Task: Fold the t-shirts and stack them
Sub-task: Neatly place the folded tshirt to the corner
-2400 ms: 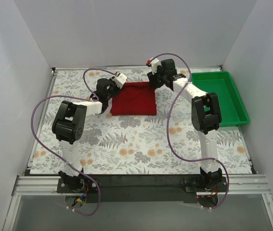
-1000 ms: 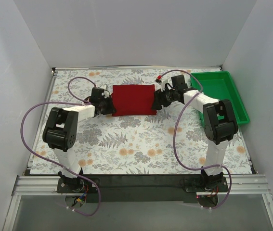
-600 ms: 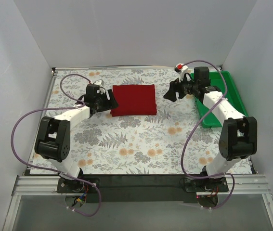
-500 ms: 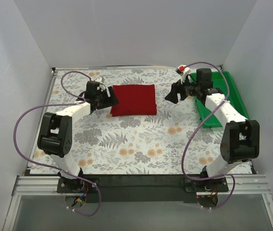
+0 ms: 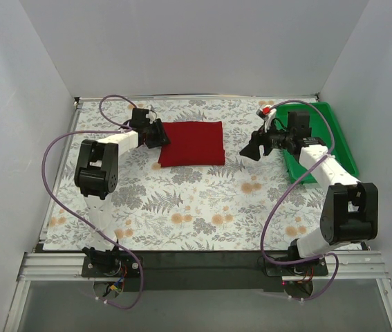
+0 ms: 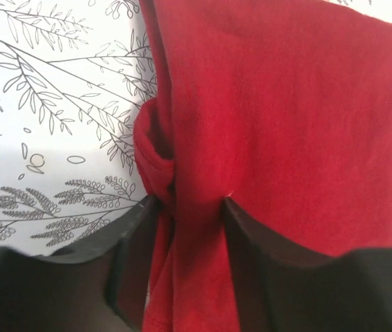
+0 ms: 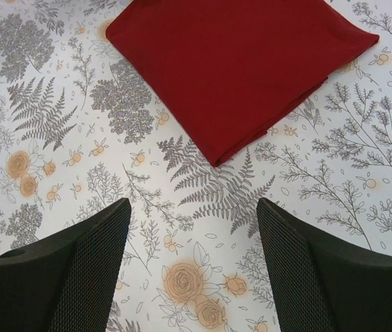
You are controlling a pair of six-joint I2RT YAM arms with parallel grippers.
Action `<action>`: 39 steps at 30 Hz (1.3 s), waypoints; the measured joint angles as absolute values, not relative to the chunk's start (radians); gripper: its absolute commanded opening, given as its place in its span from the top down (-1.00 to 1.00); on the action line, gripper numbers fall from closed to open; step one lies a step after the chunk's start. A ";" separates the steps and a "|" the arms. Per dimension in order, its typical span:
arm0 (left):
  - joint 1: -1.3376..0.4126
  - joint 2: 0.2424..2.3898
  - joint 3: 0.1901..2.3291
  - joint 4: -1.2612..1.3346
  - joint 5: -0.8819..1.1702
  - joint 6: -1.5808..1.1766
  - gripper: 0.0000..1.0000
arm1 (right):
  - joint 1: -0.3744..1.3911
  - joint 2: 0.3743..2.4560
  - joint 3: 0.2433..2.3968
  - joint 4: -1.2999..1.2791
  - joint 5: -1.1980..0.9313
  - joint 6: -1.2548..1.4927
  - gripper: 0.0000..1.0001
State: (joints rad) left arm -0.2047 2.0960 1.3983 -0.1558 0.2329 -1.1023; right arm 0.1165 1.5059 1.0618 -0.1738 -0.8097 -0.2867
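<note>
The dark red t-shirt [image 5: 193,143] lies folded into a rectangle on the flowered table cloth at the back middle. My left gripper [image 5: 162,135] is at the shirt's left edge, closing on a bunched fold of the red cloth [image 6: 182,200]; the cloth fills the gap between the fingers [image 6: 130,263]. My right gripper [image 5: 248,152] is open and empty, raised to the right of the shirt and apart from it. In the right wrist view the folded shirt [image 7: 240,66] lies ahead of the spread fingers [image 7: 85,270].
A green plastic tray [image 5: 320,138] stands at the back right, with my right arm reaching across its left rim. White walls close in the table on three sides. The flowered cloth [image 5: 202,207] covers the table.
My right gripper has let go and drawn back right, away from the shirt. My left gripper has come down at the shirt's left edge. The shirt lies folded.
</note>
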 measured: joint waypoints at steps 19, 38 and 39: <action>-0.086 2.081 1.338 -0.150 0.366 -1.092 1.00 | 0.078 1.505 1.047 -0.154 -0.844 -0.286 -0.33; 0.326 2.041 1.385 -0.173 -0.002 -0.909 0.87 | 0.078 1.505 1.032 -0.154 -0.876 -0.285 -0.32; 0.327 2.053 1.412 -0.181 -0.019 -0.905 0.77 | 0.077 1.505 1.032 -0.154 -0.878 -0.286 -0.32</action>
